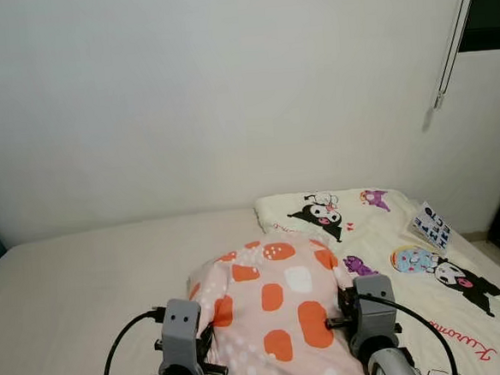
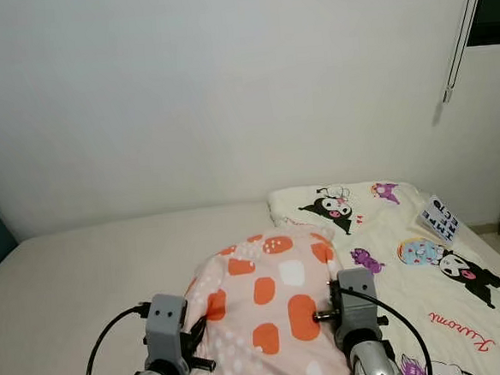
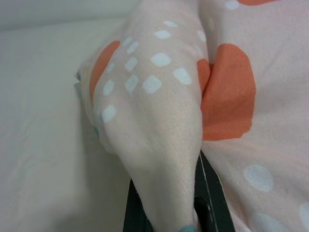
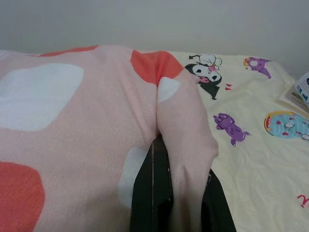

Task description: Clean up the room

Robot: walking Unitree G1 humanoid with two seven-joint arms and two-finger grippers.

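Pink pillow (image 1: 279, 301) over cream bed (image 1: 85, 276), white wall (image 1: 209, 96).

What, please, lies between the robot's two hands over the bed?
The pink pillow with orange spots spans the stretch from left hand to right hand, each pinching a fold; the left eye view shows it.

Lying open ahead and to the left: bare mattress (image 1: 84, 268). Blocking the centre: pink spotted pillow (image 1: 280, 310). Crowding the right side: cartoon-print blanket (image 1: 410, 271) and a small booklet (image 1: 430, 225).
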